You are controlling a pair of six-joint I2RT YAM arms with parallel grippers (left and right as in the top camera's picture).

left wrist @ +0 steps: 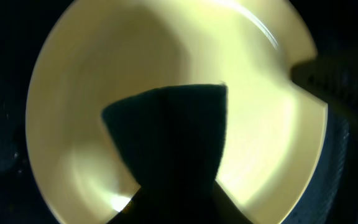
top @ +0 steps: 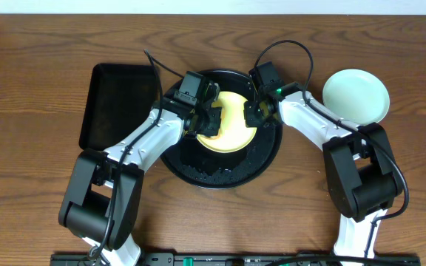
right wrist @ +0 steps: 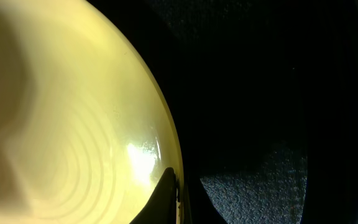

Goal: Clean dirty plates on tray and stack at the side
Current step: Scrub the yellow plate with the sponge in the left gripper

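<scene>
While my right gripper [top: 254,112] clamps the yellow plate's [top: 235,129] rim, tray [top: 198,174] beneath, I cannot tell whether my left gripper [top: 208,123] grips the pad [left wrist: 166,137] over it. Wiping, I judge. The next move is to stack it on the green plate [top: 356,96], out beyond my right jaws.

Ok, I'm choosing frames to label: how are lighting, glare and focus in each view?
Overhead: even light, sharp, speckled sheen on the large round glossy black tray. Left wrist: the pale yellow round plastic plate is soft, with a dark blurred shape over its middle. Right wrist: one glare patch near the plate's rim, everything beyond nearly black.
</scene>
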